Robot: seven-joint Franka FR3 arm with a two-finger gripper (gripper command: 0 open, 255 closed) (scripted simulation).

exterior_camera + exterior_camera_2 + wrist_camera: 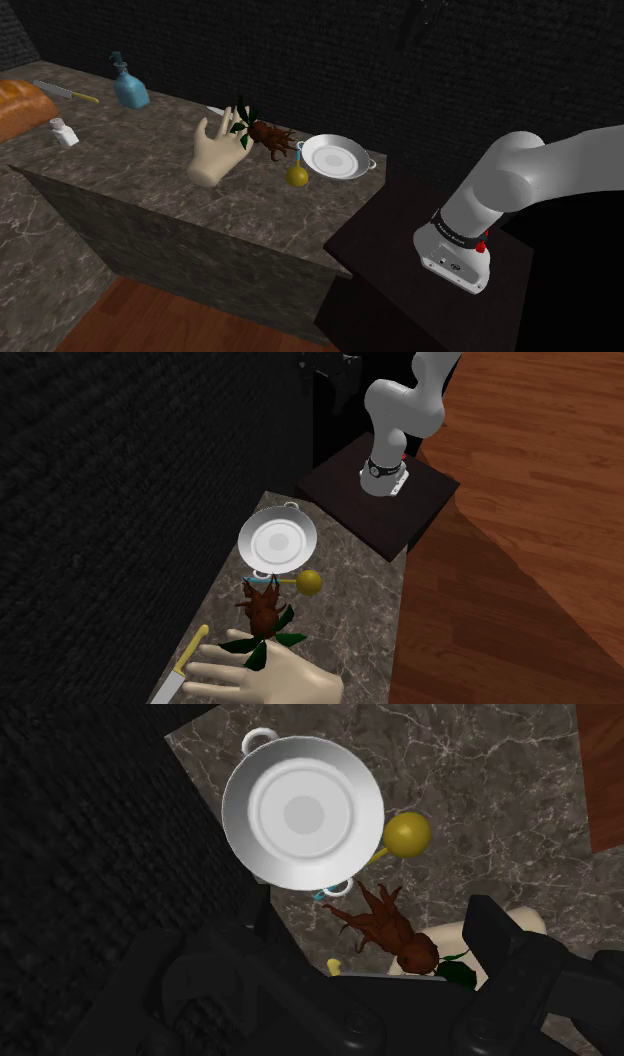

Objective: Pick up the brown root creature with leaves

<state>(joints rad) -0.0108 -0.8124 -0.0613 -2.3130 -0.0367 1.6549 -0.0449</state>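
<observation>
Brown root creature point(400, 939) beneath end effector point(372, 919) | fingers apart, nothing held | arm point(520, 190) bent upward from stand point(390, 270)

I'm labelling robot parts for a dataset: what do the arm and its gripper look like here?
The arm is smooth white with rounded, tube-like segments; a black band with tiny white lettering rings one joint, with a small red mark beside it. The gripper is all black, with two blocky fingers.
</observation>
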